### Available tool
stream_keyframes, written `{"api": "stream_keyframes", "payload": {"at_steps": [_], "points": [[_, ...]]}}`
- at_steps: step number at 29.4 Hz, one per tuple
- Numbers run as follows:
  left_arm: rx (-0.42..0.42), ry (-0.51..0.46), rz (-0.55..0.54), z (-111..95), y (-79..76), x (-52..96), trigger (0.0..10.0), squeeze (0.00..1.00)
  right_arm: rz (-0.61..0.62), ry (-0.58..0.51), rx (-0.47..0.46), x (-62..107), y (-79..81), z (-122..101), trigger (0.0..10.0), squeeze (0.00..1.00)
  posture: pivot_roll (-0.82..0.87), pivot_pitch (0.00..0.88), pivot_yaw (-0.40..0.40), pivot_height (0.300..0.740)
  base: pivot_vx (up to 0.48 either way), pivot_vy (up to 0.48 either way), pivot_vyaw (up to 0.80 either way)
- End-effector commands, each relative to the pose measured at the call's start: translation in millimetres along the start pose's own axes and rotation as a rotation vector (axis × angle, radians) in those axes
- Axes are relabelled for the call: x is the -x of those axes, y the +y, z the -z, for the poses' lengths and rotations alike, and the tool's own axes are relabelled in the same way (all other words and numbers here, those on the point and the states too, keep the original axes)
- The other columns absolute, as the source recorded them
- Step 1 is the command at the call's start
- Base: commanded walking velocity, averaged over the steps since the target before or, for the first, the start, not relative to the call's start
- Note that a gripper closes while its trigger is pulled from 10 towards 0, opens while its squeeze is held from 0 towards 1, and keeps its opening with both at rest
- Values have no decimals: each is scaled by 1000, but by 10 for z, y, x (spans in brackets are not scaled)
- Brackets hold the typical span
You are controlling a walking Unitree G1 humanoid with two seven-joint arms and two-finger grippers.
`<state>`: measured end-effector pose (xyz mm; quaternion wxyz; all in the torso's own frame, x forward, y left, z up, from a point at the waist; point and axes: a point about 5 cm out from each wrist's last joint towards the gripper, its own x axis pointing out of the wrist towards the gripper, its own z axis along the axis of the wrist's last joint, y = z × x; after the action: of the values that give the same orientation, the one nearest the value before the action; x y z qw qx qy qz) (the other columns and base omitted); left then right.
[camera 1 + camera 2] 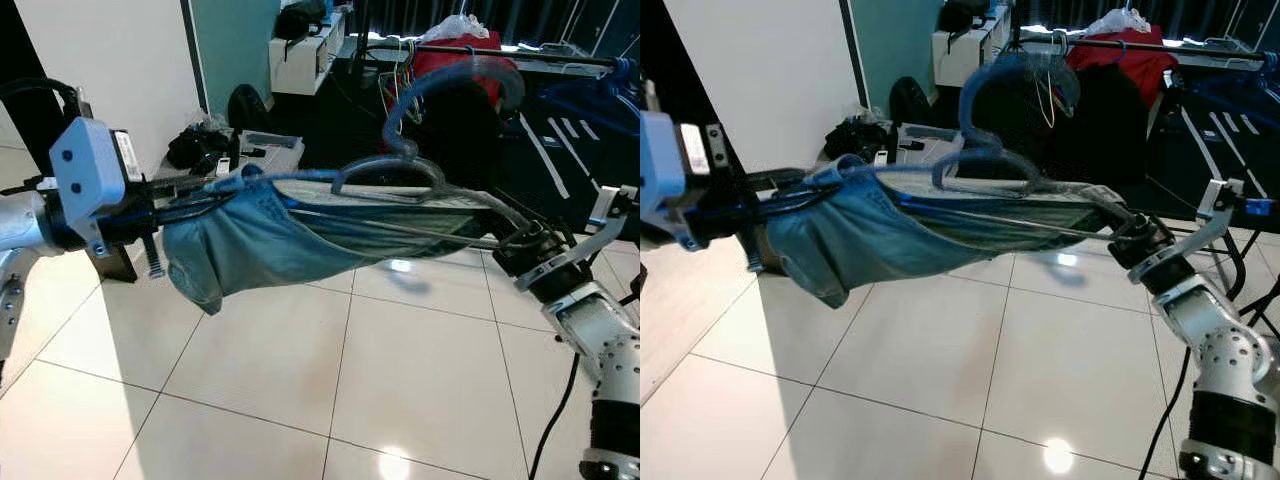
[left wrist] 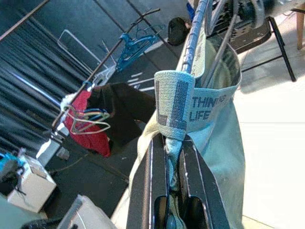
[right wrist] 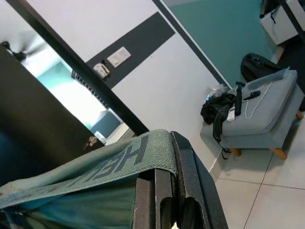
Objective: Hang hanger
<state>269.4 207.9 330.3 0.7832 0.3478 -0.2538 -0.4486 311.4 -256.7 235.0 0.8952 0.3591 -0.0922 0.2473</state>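
White floor tiles point(image 1: 300, 400) run back to a dark clothes rail point(image 1: 480, 55) hung with red and black garments. Held in the air before that rail, the blue hanger point(image 1: 400, 165) lies with its long axis nearly level between the two grippers, its hook curving up towards the rail. A teal garment point(image 1: 260, 240) is stretched over it by the waistband and sags below. Left gripper point(image 2: 174, 143) has its fingers pinching the waistband at one end; right gripper point(image 3: 164, 183) has its fingers pressed on the band at the other. Short of the rail, a grey footstool point(image 3: 267, 112) carries small dark items.
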Motion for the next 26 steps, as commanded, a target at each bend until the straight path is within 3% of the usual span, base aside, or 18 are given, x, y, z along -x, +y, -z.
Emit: {"api": "stream_keyframes", "payload": {"at_steps": [1, 11, 13, 22, 26], "points": [[-26, 128, -144, 52, 224, 343, 10000, 0, 131, -56, 16, 239, -213, -154, 0, 0, 15, 72, -40, 740, 0, 0, 0], [44, 169, -38, 104, 102, 489, 10000, 0, 186, -58, 49, 396, -328, -244, 0, 0, 20, 72, -39, 740, 0, 0, 0], [133, 93, -45, 53, 128, 588, 10000, 0, 204, -65, 52, 477, -370, -264, 0, 0, 20, 79, -36, 740, 0, 0, 0], [122, 92, -32, 56, 138, 612, 10000, 0, 201, -60, 55, 493, -370, -251, 0, 0, 17, 81, -31, 740, 0, 0, 0], [83, 120, 1, 60, 112, 553, 10000, 0, 185, -69, 51, 473, -344, -260, 0, 0, 17, 81, -28, 740, 0, 0, 0]]}}
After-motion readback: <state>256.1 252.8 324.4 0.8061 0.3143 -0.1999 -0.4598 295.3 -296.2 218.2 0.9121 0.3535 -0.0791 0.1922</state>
